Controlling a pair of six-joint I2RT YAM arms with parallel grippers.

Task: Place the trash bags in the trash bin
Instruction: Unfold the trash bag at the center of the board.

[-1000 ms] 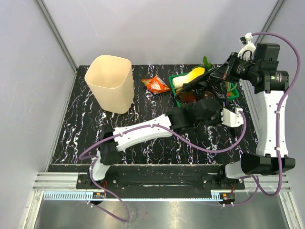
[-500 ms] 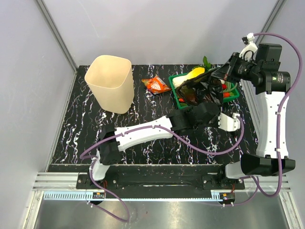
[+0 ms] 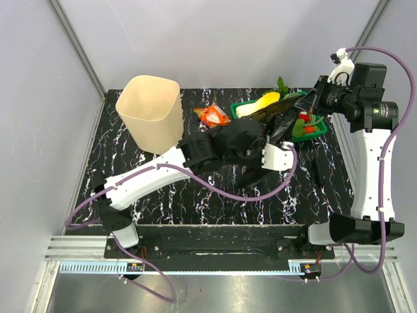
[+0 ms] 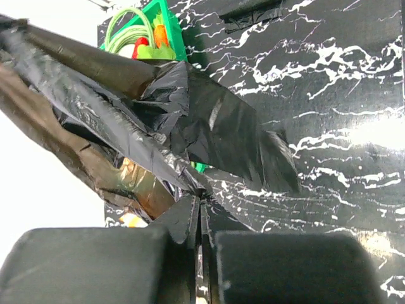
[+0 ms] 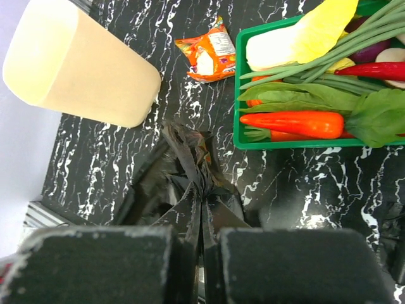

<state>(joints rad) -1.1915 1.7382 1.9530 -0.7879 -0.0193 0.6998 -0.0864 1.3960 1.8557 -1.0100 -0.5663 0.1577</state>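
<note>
Nearest, your left gripper [image 4: 201, 204] had its jaws pressed shut on a fold of the bag [image 4: 209, 126], which hung stretched above the table [image 3: 306, 195] beside the tray [image 5: 304, 144]. Farther back, your right gripper [image 5: 202, 212] was likewise clamped shut on the bag's other end, and the bin [image 3: 151, 111] stood upright at the far left, well apart from both grippers and the bag.

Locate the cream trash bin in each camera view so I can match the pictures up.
Top external: the trash bin stands at the upper left of the table.
Left wrist: not in it.
Right wrist: the trash bin fills the upper left corner.
Shared landmark: the green vegetable tray, upper right in the top view, top left in the left wrist view, upper right in the right wrist view.
</note>
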